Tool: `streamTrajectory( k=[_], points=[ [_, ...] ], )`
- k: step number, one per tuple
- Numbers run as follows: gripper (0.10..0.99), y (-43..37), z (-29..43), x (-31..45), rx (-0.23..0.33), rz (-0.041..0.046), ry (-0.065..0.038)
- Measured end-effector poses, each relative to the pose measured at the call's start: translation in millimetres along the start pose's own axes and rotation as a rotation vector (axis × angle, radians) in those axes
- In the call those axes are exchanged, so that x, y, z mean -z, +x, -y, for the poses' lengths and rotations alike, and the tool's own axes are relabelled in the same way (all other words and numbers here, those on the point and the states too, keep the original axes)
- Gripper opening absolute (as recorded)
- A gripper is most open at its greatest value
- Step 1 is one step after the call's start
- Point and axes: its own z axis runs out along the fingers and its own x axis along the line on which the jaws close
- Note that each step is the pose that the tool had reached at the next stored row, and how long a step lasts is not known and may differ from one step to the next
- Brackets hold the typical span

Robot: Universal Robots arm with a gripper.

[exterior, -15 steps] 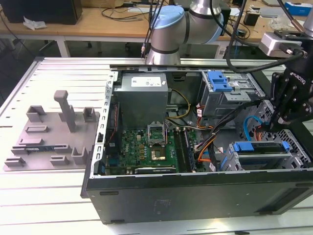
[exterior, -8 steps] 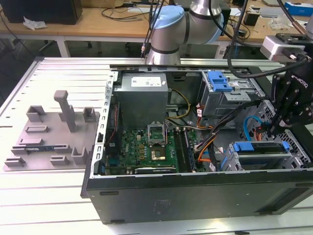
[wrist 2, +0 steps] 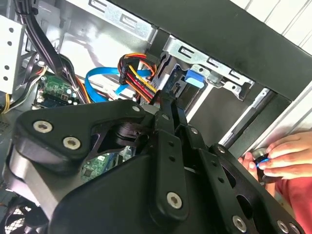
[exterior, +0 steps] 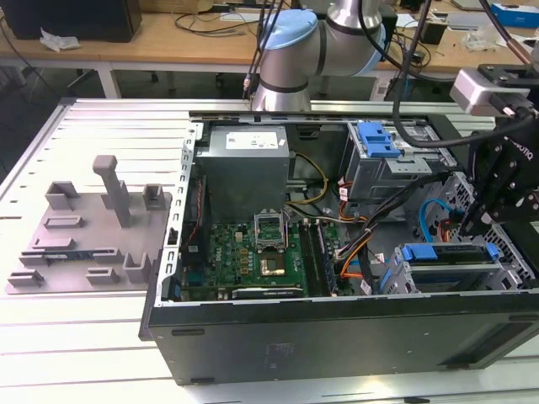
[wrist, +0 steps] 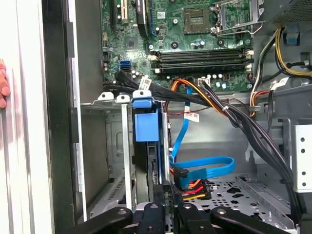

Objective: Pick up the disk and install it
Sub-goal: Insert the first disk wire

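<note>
One black pincer [exterior: 467,227] hangs inside the open computer case [exterior: 337,337], at the end that lies on the exterior view's right. Its two jaws stand drawn together with almost no gap, as both wrist views show, and are most likely closed on something. The disk [wrist: 146,124] stands on its edge in the metal drive cage [wrist: 126,161], directly ahead of the pincer's tips, with its blue carrier tab at the end far from the pincer. The tips are at the near end of the disk; whether they press on it I cannot tell. Just beside the tips, a bundle of red, orange and yellow wires [wrist: 195,185] ends in a plug, and a flat blue cable [wrist: 209,168] makes a loop next to it. Farther beyond the disk lies the green motherboard [wrist: 195,29]. To the side of the pincer's body, outside the case wall, a person's hand [wrist 2: 285,156] holds a small round thing with a blue ring.
</note>
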Motion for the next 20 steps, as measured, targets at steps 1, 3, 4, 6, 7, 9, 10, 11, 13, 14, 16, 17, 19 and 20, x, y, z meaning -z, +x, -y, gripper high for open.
streamTrajectory(
  k=[1, 3, 4, 6, 7, 9, 10, 11, 13, 14, 16, 17, 19, 20],
  points=[
    [0.169, 2.5, 0.1, -0.1, 0.003, 0.0061, 0.001],
    [0.169, 5.8, 0.3, -0.4, 0.008, 0.014, 0.003],
    [0.169, 6.7, 0.3, -0.4, 0.009, 0.0162, 0.004],
    [0.169, 8.2, 0.3, -0.5, 0.011, 0.0188, 0.004],
    [0.169, 8.9, 0.4, -0.6, 0.013, 0.0208, 0.005],
    [0.169, 9.5, 0.4, -0.8, 0.016, 0.0224, 0.006],
    [0.169, 9.9, 0.4, -1.0, 0.019, 0.0239, 0.006],
    [0.169, 10.0, 0.3, -1.1, 0.021, 0.0243, 0.006],
    [0.169, 10.1, 0.2, -1.1, 0.022, 0.0243, 0.007],
    [0.169, 10.1, 0.2, -1.1, 0.022, 0.0244, 0.007],
    [0.169, 10.2, 0.1, -1.1, 0.022, 0.0243, 0.007],
    [0.169, 10.7, 0.2, -1.1, 0.022, 0.0243, 0.007],
    [0.169, 11.4, 0.2, -1.1, 0.022, 0.0243, 0.007],
    [0.169, 11.5, 0.2, -1.2, 0.022, 0.0244, 0.007]
  ],
)
